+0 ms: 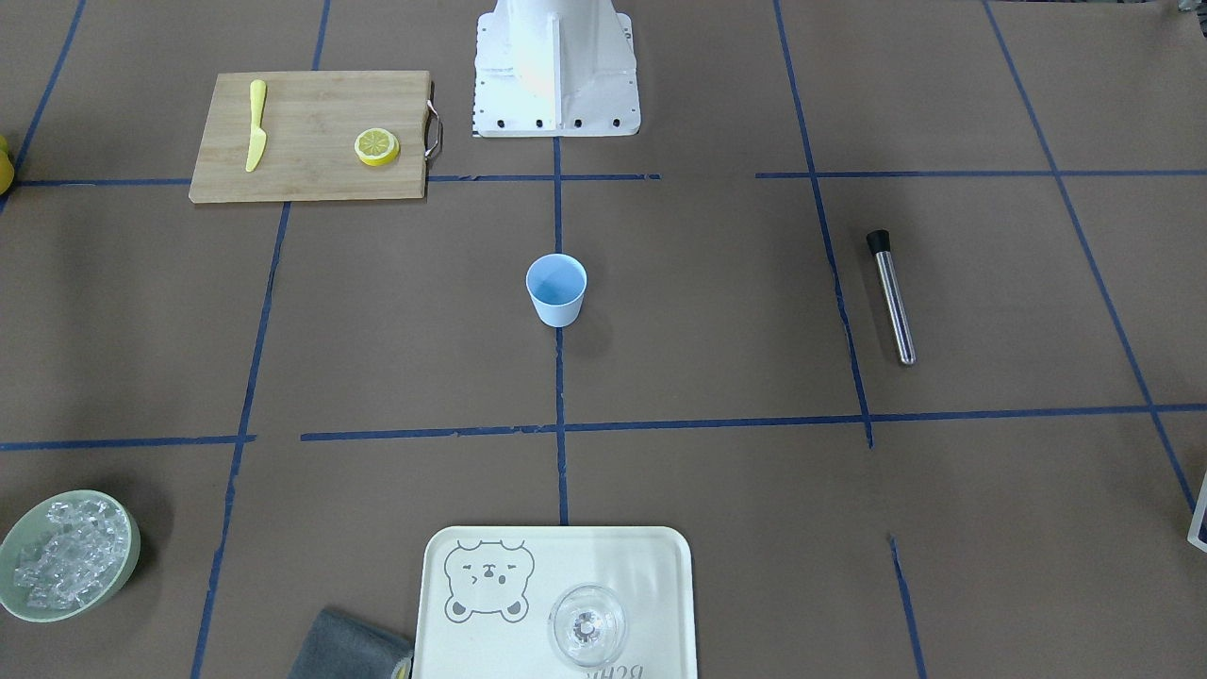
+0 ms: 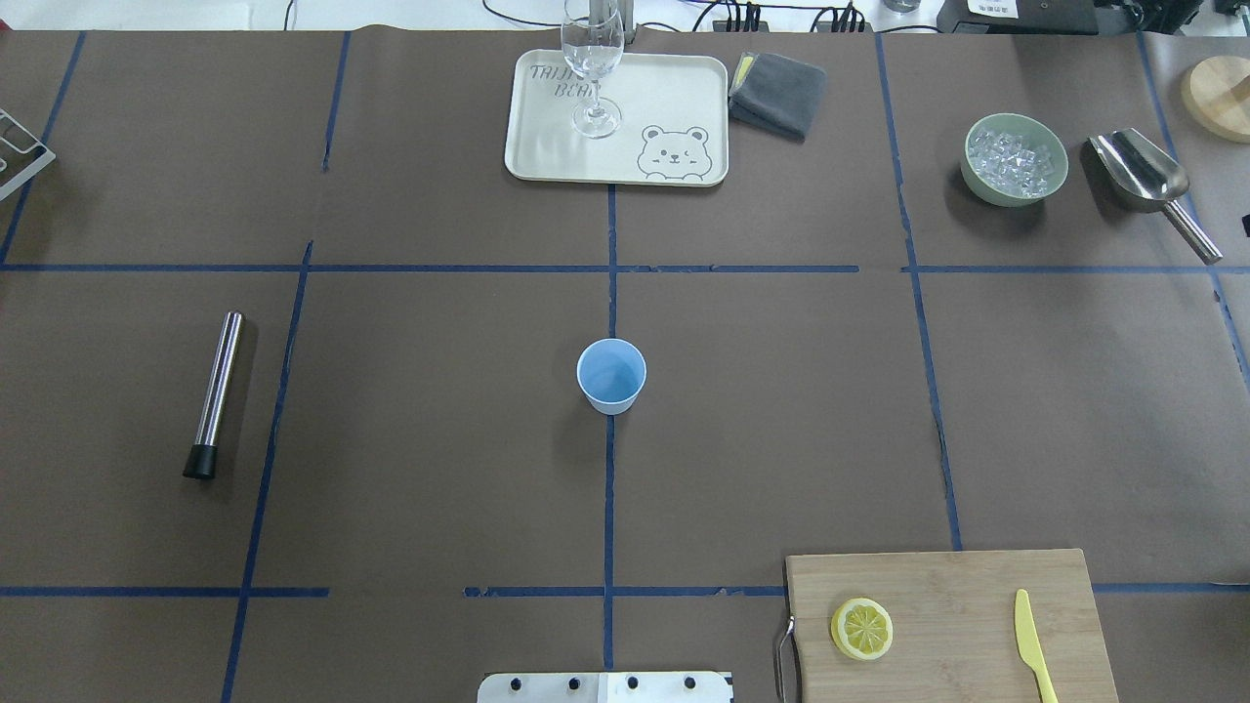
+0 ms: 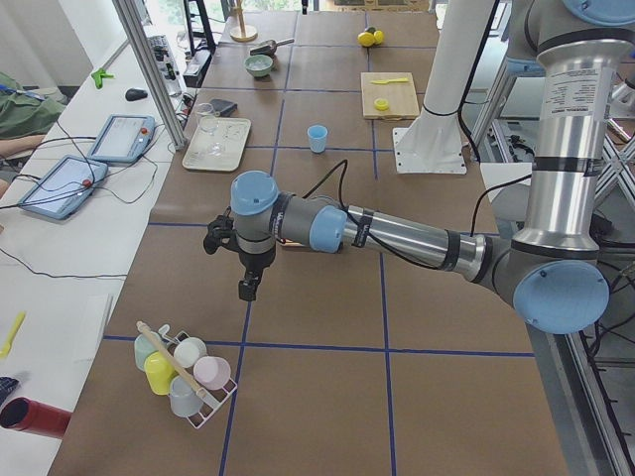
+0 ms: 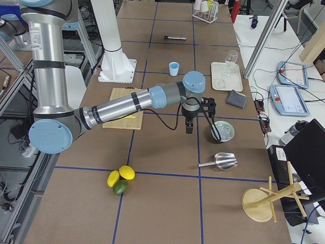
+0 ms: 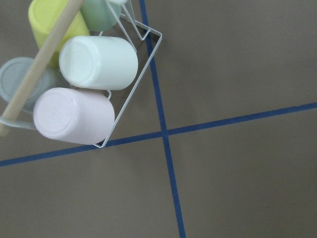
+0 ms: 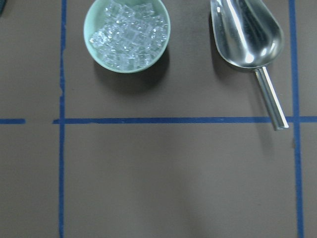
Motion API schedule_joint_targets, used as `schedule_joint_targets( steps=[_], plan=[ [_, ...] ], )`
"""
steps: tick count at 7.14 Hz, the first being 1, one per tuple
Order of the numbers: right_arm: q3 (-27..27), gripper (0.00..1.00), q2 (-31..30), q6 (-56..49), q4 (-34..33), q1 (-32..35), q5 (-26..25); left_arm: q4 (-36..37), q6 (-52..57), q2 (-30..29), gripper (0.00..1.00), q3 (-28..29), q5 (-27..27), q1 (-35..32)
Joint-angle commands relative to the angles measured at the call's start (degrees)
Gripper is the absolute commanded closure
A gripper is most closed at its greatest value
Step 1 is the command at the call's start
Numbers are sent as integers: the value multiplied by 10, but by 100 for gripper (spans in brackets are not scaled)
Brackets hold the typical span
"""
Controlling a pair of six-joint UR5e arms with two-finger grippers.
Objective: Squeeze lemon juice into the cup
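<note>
A yellow lemon slice (image 2: 861,628) lies flat on a wooden cutting board (image 2: 977,586) at the near right of the overhead view; it also shows in the front view (image 1: 376,146). The light-blue cup (image 2: 611,376) stands upright at the table's middle, also in the front view (image 1: 556,289). Neither gripper shows in the overhead or front view. The left gripper (image 3: 248,290) hangs above the table's left end, near a rack of cups (image 3: 184,372). The right gripper (image 4: 189,129) hangs near the ice bowl (image 4: 223,131). Both are open.
A yellow knife (image 2: 1031,640) lies on the board. A steel muddler (image 2: 215,391) lies at the left. A tray (image 2: 547,146) with a clear glass (image 2: 592,68), a grey cloth (image 2: 778,93), the ice bowl (image 2: 1014,159) and a metal scoop (image 2: 1147,181) stand along the far side.
</note>
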Motion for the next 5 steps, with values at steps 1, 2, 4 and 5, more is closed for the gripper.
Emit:
schedule_joint_targets(
  steps=[1, 2, 4, 5],
  plan=[
    [36, 0, -1, 253, 138, -120, -59, -3, -25, -10, 0, -9, 1, 18],
    [59, 0, 1, 321, 154, -178, -93, -3, -43, -18, 0, -10, 1, 31],
    [109, 0, -4, 417, 151, -293, -181, -31, -52, -23, 0, -10, 1, 47],
    [126, 0, -17, 417, 148, -322, -189, -38, -52, -23, 0, -10, 1, 50]
  ],
)
